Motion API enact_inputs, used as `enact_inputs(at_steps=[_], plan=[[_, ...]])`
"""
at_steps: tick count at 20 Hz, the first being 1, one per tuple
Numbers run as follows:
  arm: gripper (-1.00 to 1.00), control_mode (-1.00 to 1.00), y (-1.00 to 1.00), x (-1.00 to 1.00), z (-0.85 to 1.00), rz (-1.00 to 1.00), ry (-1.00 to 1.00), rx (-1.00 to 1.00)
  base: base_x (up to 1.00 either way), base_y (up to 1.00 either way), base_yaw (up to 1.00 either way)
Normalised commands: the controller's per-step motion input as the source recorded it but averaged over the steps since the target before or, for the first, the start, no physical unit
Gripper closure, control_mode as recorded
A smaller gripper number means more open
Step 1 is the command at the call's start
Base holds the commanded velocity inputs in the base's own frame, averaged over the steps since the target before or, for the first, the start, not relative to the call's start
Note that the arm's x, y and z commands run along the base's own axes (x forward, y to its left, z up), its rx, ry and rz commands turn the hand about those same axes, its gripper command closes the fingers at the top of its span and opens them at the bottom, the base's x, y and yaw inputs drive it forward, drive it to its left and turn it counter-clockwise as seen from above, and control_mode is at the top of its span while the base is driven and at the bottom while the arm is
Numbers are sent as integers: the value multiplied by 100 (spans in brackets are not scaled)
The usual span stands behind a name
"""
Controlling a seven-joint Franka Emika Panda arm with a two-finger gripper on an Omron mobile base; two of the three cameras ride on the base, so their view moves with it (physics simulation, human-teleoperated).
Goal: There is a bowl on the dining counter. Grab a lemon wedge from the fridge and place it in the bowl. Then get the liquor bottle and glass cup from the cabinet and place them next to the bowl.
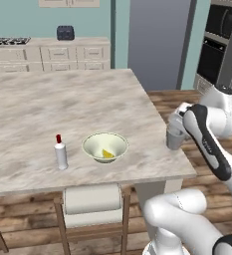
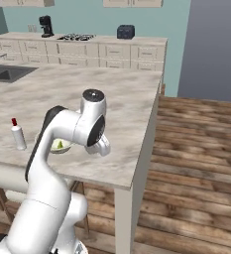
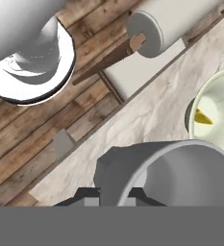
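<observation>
The gripper [image 1: 176, 130] is clamped on the glass cup [image 1: 175, 139] at the dining counter's [image 1: 48, 107] right edge. The lemon wedge [image 1: 107, 154] lies in the bowl [image 1: 105, 146] — the liquor bottle [image 1: 61, 153] stands just left.

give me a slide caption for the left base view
Claw shut on glass cup over dining counter, beside bowl holding lemon wedge.

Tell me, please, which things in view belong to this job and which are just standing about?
Job: bowl holding the lemon wedge; liquor bottle beside it; glass cup held in the gripper; dining counter.

Standing about: toaster, coffee machine, stove, sink, stool.
</observation>
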Motion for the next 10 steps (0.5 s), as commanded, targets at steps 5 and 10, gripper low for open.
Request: enact_inputs(at_steps=[5,10], plan=[[100,-100,6,45,-54,5,3,-5,0,0,0],[100,-100,6,56,-49,6,3,0,0,0,0]])
